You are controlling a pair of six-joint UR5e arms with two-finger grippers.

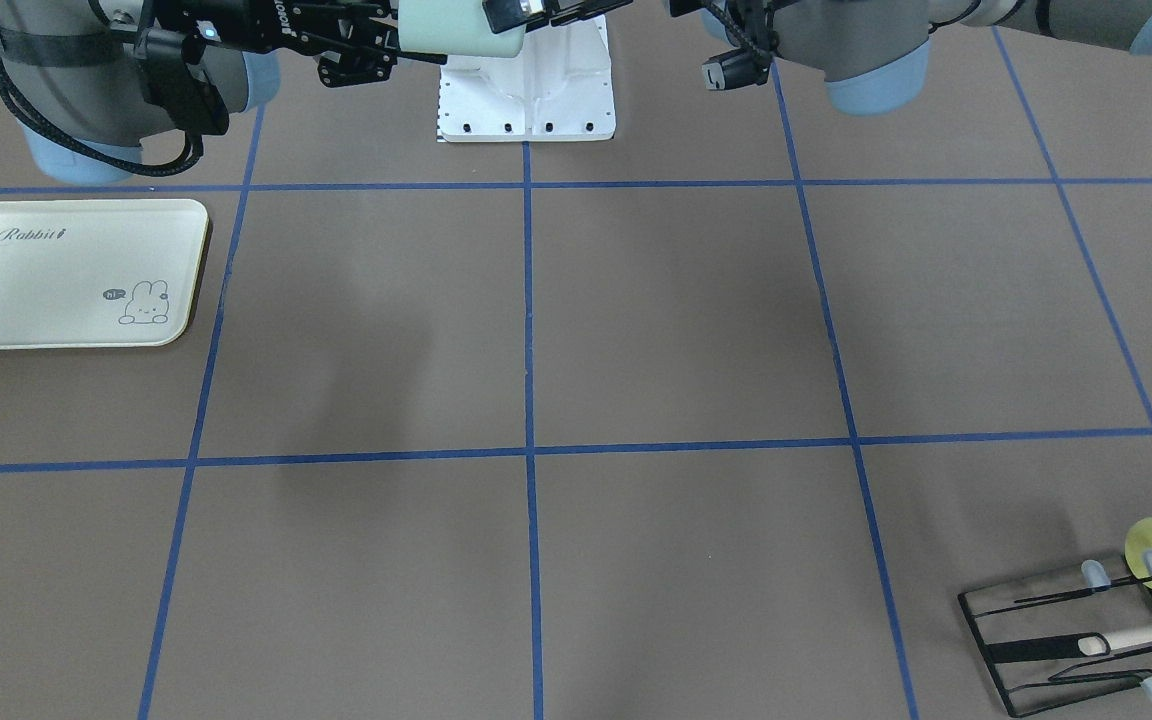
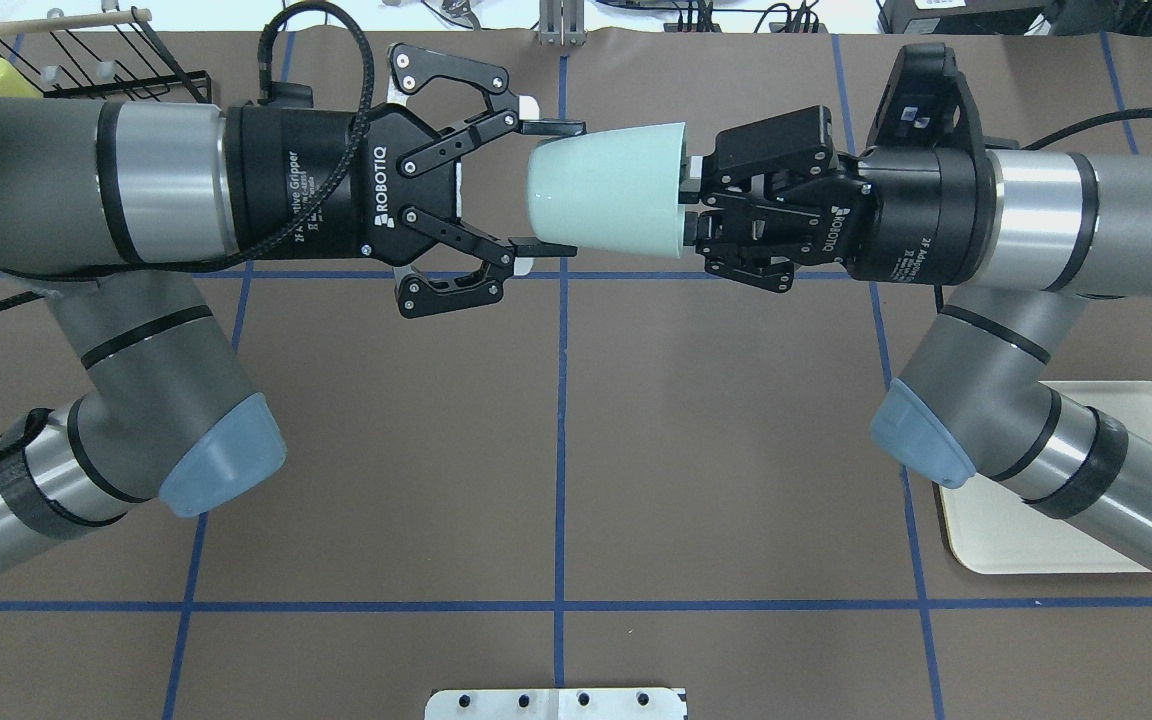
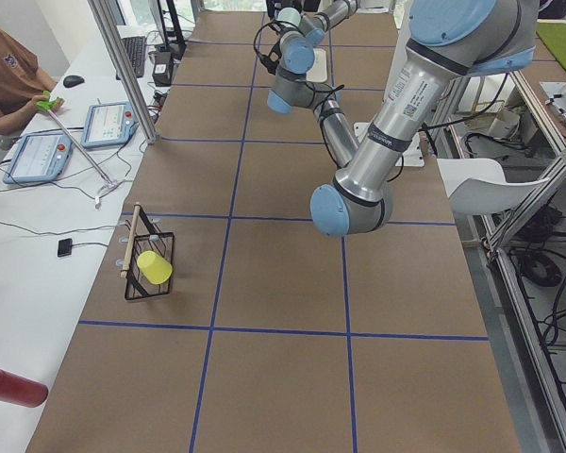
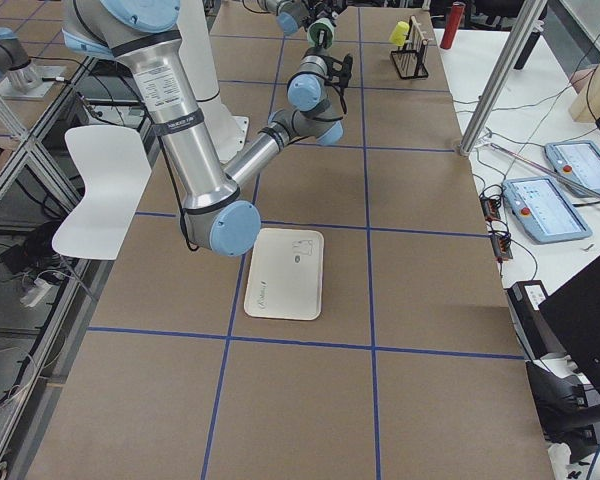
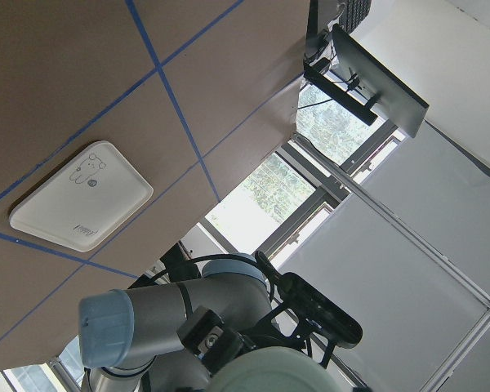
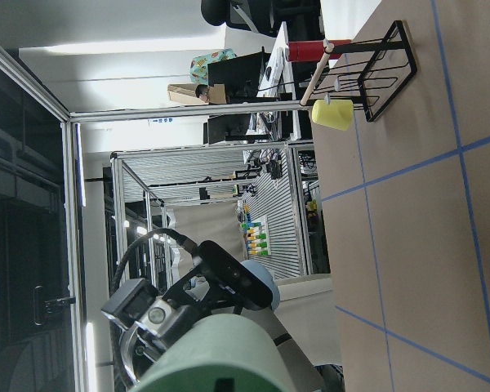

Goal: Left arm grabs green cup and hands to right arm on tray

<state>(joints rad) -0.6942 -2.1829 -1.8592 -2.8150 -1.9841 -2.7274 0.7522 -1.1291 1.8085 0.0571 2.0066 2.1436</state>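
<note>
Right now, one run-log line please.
stage: mid-air handover; pale mint-green plastic cup: horizontal; grey-silver left arm: jaws closed on base; grey-silver right arm: jaws closing on rim

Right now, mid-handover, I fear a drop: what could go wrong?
The right gripper is still closing on the green cup's rim in mid-air, so it may slip or tilt. The left gripper still holds the cup's base; withdrawing could knock it. The tray lies beneath the right arm, an awkward reach.
</note>
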